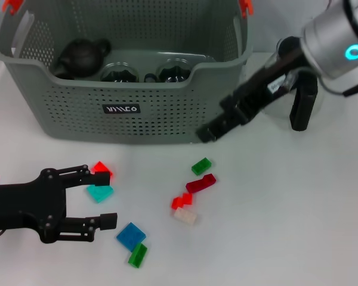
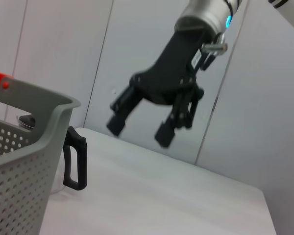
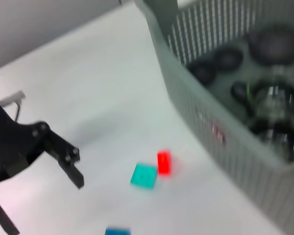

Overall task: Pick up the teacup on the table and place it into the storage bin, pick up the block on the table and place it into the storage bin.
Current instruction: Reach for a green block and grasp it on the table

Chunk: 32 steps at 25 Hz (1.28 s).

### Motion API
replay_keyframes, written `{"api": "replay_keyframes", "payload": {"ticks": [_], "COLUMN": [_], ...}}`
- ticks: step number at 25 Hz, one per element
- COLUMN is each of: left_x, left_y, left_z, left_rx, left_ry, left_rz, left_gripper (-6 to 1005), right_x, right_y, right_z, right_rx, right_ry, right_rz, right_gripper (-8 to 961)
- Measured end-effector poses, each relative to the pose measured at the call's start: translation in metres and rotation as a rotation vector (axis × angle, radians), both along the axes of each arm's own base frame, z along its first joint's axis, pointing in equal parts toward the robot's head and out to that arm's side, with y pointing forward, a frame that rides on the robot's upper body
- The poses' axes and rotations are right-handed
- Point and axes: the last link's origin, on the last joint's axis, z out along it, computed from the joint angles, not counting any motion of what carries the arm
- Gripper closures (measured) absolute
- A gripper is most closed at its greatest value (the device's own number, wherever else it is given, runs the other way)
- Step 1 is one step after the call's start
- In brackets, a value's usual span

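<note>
Storage bin (image 1: 125,113) at back of bench (image 1: 298,208); inside: dark teapot (image 1: 80,56), two glass cups (image 1: 120,72). Loose blocks in front of bin: teal block (image 1: 99,192), red block (image 1: 101,168) near spread fingers of left claw (image 1: 104,198). Right claw (image 1: 253,122) open, empty, beside bin's corner.

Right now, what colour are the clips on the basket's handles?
Orange-red clips on the grey-green storage bin, clearest in the head view.

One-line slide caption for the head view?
Left gripper, jaws open, beside the teal block; right gripper near the storage bin.
</note>
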Motion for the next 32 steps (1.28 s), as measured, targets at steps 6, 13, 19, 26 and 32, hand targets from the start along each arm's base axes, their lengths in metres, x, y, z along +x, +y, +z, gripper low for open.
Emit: {"api": "replay_keyframes", "payload": {"ticks": [6,13,19,26,32], "left_x": [0.001,0.001,0.001,0.002,0.001], "left_y": [0.002,0.003,0.004,0.004,0.003], "left_z": [0.000,0.000,-0.001,-0.004,-0.007], "left_rx": [0.006,0.017,0.021,0.019,0.018], "left_ry": [0.005,0.015,0.017,0.012,0.003], "left_rz": [-0.008,-0.028,-0.024,-0.021,-0.019], "left_gripper": [145,145,144,144,144], "right_x": [0.012,0.019,0.033,0.041,0.044], "right_y": [0.005,0.015,0.025,0.030,0.030], "right_z": [-0.029,-0.046,-0.057,-0.077,-0.091], "right_rx": [-0.066,-0.046,0.008,0.049,0.068], "right_ry": [-0.020,-0.047,-0.133,-0.201,-0.218], "right_rz": [-0.175,-0.261,-0.261,-0.200,-0.162], "right_gripper": [37,37,37,38,38]}}
